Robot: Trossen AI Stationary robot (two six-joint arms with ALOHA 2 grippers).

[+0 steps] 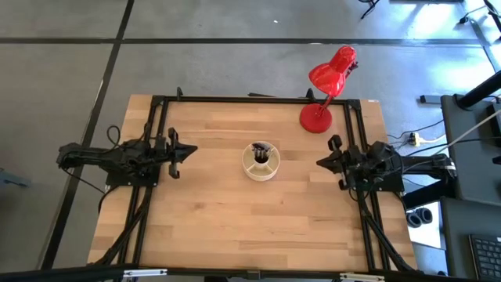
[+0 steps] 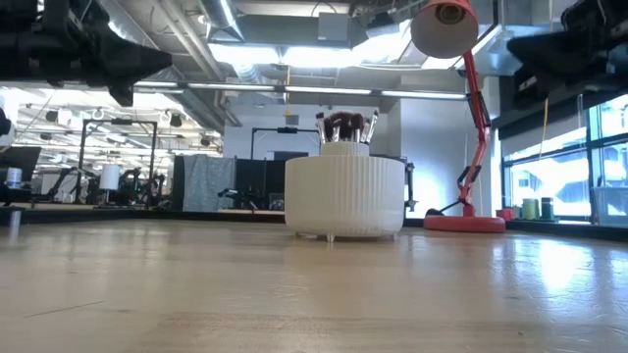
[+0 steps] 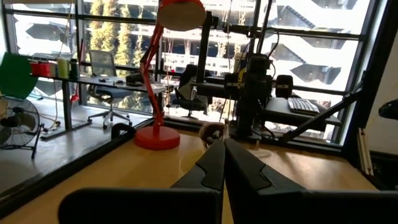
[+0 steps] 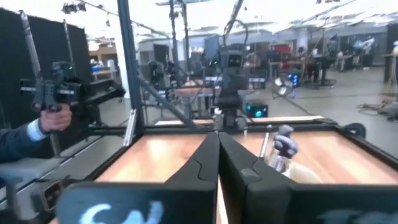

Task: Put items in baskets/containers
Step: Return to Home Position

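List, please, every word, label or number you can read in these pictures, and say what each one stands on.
No text can be read in any view.
On the right gripper, a pale mark on its housing: too blurred to read.
On the organizer and the lamp: no lettering shows.

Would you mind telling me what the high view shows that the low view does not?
Only the high view: the whole table. Only the low view: the cup's ribbed wall and the room behind. Both: the left gripper and right gripper, the cup, the brushes standing in it, the red lamp.
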